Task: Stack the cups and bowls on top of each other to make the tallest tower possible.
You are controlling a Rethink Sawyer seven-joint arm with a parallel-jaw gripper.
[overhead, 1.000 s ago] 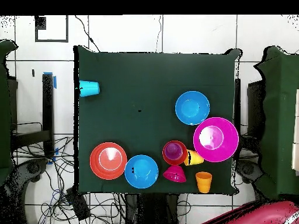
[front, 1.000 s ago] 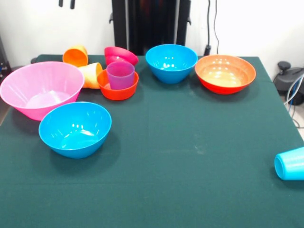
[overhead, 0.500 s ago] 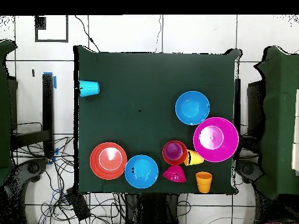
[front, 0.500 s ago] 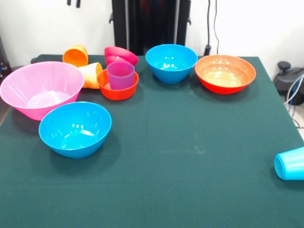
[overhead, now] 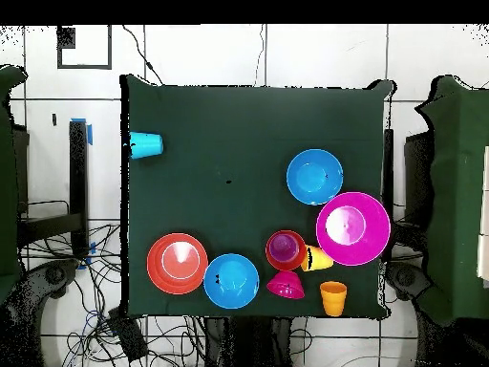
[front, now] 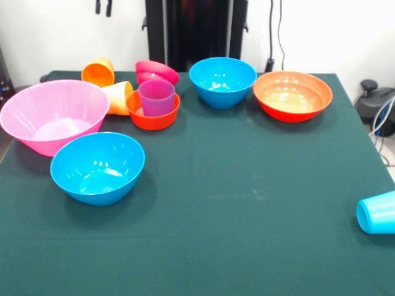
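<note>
High at the top edge, only two dark tips of the gripper (front: 103, 7) show, with a gap between them, so it looks open and holds nothing. Below, the purple cup (front: 156, 97) stands in the small orange bowl (front: 153, 116). The yellow-orange cup (front: 119, 97) and magenta bowl (front: 157, 71) crowd it; a reach could knock them. The light blue cup (front: 377, 213) is cut off.

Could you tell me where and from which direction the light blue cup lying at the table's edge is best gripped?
The light blue cup lies on its side, alone near the table edge, so its rim can't be pinched from above. Probably best: come straight down and close across the tapered wall at mid-length, jaws crossways to its long axis. Nothing stands beside it to crowd the approach.
</note>
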